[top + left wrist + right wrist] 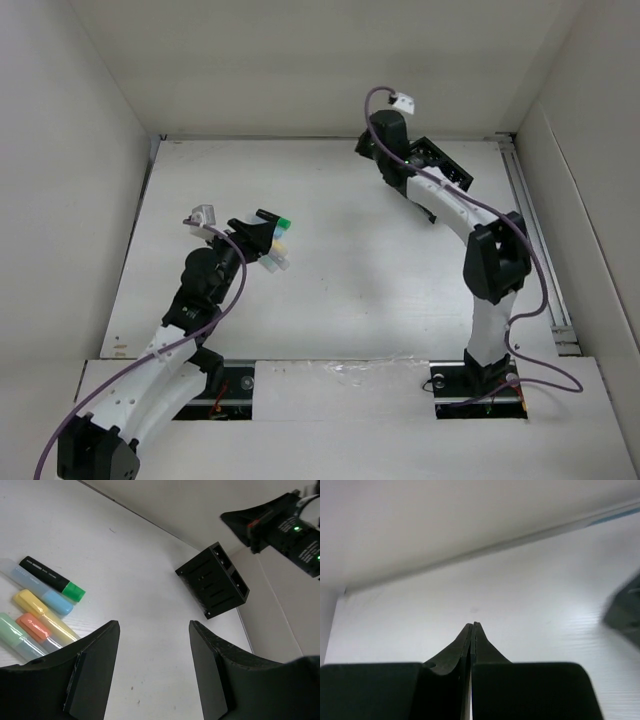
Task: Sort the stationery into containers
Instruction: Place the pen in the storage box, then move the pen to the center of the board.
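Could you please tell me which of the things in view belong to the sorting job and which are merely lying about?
Part of the job: black highlighter with green end, pale blue highlighter, yellow highlighter, orange highlighter, green highlighter, mesh organizer, open left tool, shut right tool.
Just there: purple cables, side rail.

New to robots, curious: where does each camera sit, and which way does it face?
Top external: high behind the robot, looking down on table, left arm, right arm.
Left wrist: past its open left gripper at markers and organizer.
Right wrist: past its shut right gripper toward the back wall.
Shared: top and left wrist both show the organizer.
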Controlling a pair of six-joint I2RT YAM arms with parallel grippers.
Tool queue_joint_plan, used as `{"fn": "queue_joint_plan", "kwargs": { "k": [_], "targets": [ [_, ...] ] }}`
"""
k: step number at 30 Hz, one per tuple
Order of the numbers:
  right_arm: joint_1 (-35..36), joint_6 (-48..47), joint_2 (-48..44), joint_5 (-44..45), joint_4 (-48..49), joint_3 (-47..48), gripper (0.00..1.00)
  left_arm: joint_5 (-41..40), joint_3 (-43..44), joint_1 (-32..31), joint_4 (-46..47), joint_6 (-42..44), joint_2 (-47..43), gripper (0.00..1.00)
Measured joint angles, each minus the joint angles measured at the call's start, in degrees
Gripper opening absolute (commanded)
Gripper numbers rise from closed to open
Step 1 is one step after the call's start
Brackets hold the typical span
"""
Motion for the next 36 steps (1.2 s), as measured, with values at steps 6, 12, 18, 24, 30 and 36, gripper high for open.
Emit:
{"fn": "queue_joint_plan", "kwargs": {
  "k": [6, 12, 18, 24, 30, 36],
  "targets": [
    [8.0, -3.2, 14.0, -12.5, -6.9, 13.4, 0.0, -0.4, 0.0, 0.0, -0.3, 0.0, -1.4, 0.54],
    [16.2, -6.3, 27.9, -17.6, -15.3, 26.0, 0.32, -1.2, 0.0, 0.0, -0.9, 0.0, -1.7, 0.54],
    [17.9, -7.7, 34.6, -20.9, -22.3, 34.5, 0.56, -1.7, 0.0, 0.0, -1.2, 0.0, -2.9, 0.54],
    [17.1, -7.7, 35.5, -21.6, -24.6, 36.1, 0.58, -1.7, 0.0, 0.0, -1.2, 0.0, -3.8, 0.54],
    [17.3, -7.7, 37.6, -21.6, -25.8, 37.8, 0.58, -1.7, 0.0, 0.0, -1.2, 0.0, -3.7, 0.54],
    [17.5, -7.6, 38.8, -21.2, -26.7, 37.9, 0.56, -1.7, 0.0, 0.0, -1.2, 0.0, -3.6, 0.54]
  ]
}}
